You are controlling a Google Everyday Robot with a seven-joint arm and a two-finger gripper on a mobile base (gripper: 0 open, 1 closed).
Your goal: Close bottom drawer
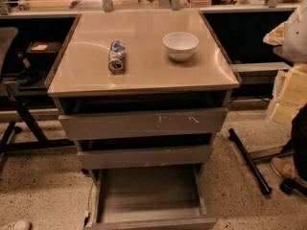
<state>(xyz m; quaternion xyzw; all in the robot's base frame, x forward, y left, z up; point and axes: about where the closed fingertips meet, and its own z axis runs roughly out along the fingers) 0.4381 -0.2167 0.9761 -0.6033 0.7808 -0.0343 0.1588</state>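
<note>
The bottom drawer [148, 195] is the lowest of three grey drawers in a cabinet under a beige countertop [144, 75]. It is pulled far out toward the camera. Its wide shallow tray looks empty, and its plain flat front [153, 223] lies at the bottom edge of the picture. Above it are the middle drawer front [144, 157] with a chipped lower edge and the top drawer front [144, 123] with pale scratches; both stand slightly out. The gripper is in view at the right edge.
A can [116, 56] lies on its side and a white bowl [180, 45] stands on the countertop. A black bar [249, 161] lies on the floor at the right, near a person's shoe [287, 169]. A chair base [19, 123] is at the left.
</note>
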